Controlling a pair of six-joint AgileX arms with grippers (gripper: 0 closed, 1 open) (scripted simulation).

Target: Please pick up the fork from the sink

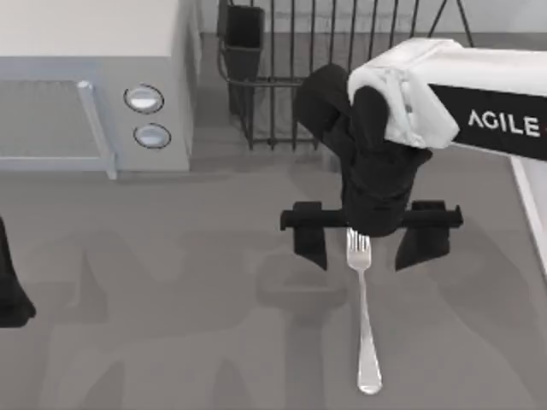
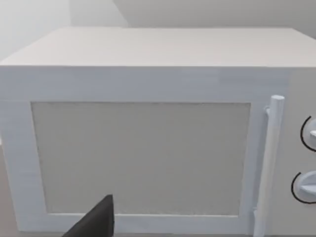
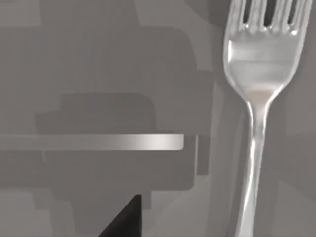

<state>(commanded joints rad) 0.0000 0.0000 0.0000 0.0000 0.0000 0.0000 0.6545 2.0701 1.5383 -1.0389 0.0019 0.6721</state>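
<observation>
- The sink [image 1: 171,282], a wide grey basin floor, takes up most of the top view, with its lighter raised rim at 3 o'clock.
- A white microwave [image 1: 94,77] stands at 10 to 11 o'clock, its two round knobs facing the basin; the left wrist view looks straight at its door and bar handle.
- My right arm [image 1: 461,102] reaches in from 2 o'clock, white casing above a black wrist.
- A dark wire dish rack [image 1: 325,68] sits at 12 o'clock, just behind that arm.
- The right gripper [image 1: 360,243] hovers at about 4 o'clock from centre, fingers spread wide and holding nothing, one finger on each side of the fork's tines.
- The left gripper [image 1: 10,290] sits at the 9 o'clock edge, well apart from the fork; I cannot tell how its fingers stand.
- The fork [image 1: 363,316] lies flat on the sink floor at 5 o'clock, tines toward 12 under the right gripper, handle running toward 6.
</observation>
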